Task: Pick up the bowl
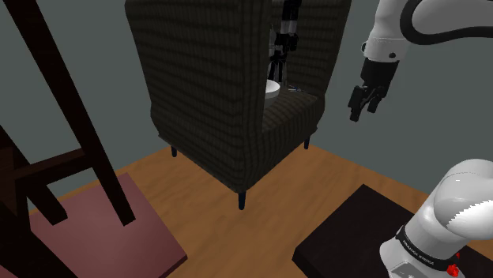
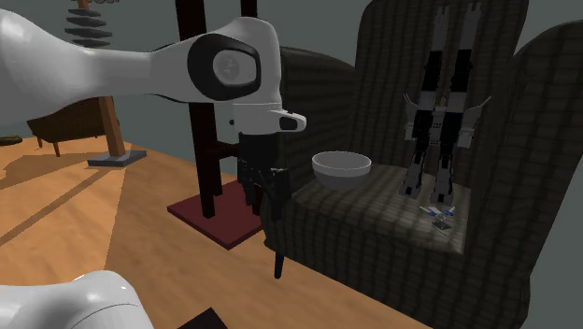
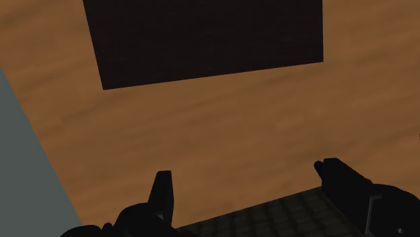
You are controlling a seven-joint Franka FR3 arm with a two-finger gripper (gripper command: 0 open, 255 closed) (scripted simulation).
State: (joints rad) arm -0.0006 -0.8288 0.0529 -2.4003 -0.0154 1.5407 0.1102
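Note:
A white bowl (image 2: 341,168) sits on the seat of a dark chequered armchair (image 2: 495,112). In the shoulder view the bowl (image 1: 272,88) peeks out past the chair's side wing. My black gripper (image 2: 262,193) hangs open and pointing down, off the chair's side, on the second exterior view's left of the bowl and apart from it. From the shoulder camera the gripper (image 1: 362,107) is to the right of the armchair (image 1: 213,87). Seen from the wrist, the fingers (image 3: 163,192) stand wide apart with nothing between them, above the wooden floor and the chair's edge (image 3: 289,212).
A tall grey-and-black toy robot (image 2: 439,121) leans against the chair's back, with a small object (image 2: 439,217) on the seat before it. A dark wooden frame (image 1: 71,103) on a maroon slab (image 1: 103,229) stands on the shoulder view's left. My black stand (image 1: 348,237) is at lower right.

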